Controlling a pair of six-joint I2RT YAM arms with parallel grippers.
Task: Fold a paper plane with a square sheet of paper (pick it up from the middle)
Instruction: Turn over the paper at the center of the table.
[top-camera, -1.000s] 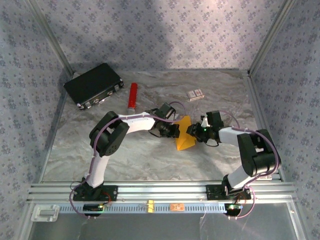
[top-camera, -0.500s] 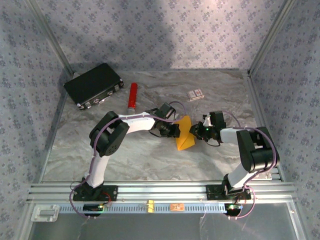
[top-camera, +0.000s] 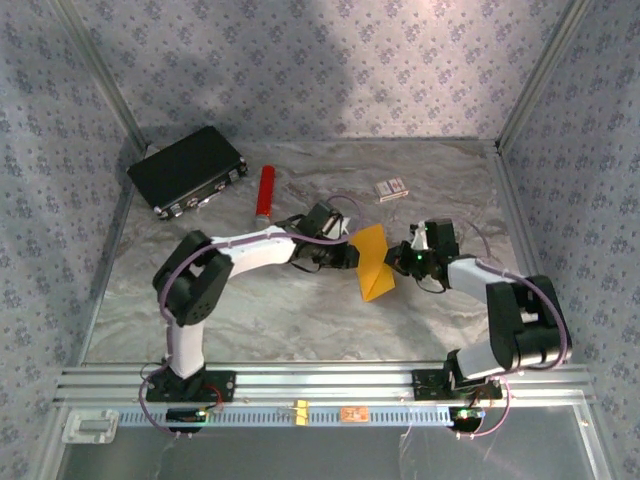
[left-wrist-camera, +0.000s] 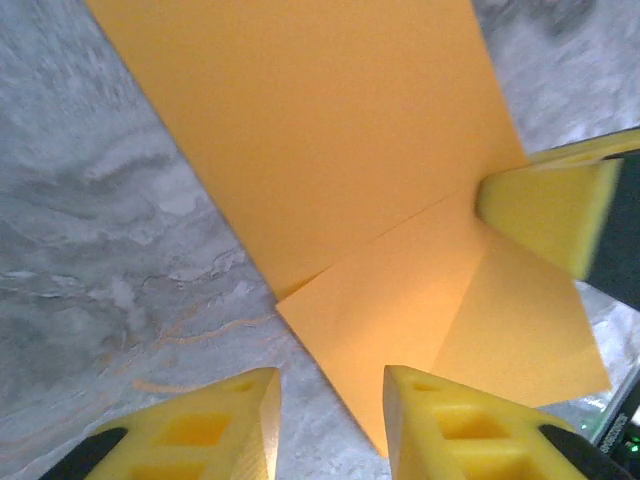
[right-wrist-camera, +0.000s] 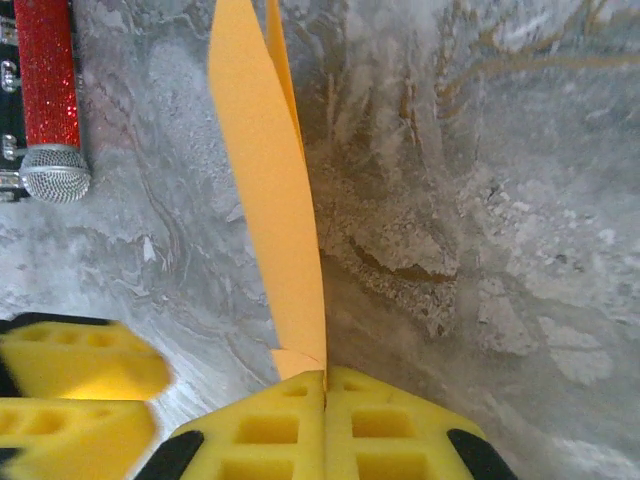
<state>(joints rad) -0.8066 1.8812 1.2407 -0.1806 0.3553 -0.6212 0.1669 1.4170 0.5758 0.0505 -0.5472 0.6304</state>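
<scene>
The square sheet of paper (top-camera: 372, 262) is orange-yellow and folded into a pointed shape, its tip toward the near edge. It stands half upright at the table's middle. In the left wrist view the paper (left-wrist-camera: 330, 150) shows overlapping folded layers. My left gripper (top-camera: 345, 256) is at the paper's left side, open, with its fingertips (left-wrist-camera: 440, 415) apart over table and a paper corner (left-wrist-camera: 330, 420). My right gripper (top-camera: 402, 262) is on the right side, shut on the paper's edge (right-wrist-camera: 323, 385). The sheet (right-wrist-camera: 265, 200) rises edge-on from it.
A red cylinder (top-camera: 265, 192) lies behind the left arm, and a black case (top-camera: 187, 168) sits at the back left. At the back, right of centre, there is a small white-and-red box (top-camera: 391, 188). Patterned walls enclose the marble table on three sides.
My left gripper has opened and let go of the paper, and its elbow swung left. My right gripper has shut on the paper's right edge. The paper shifted slightly right.
</scene>
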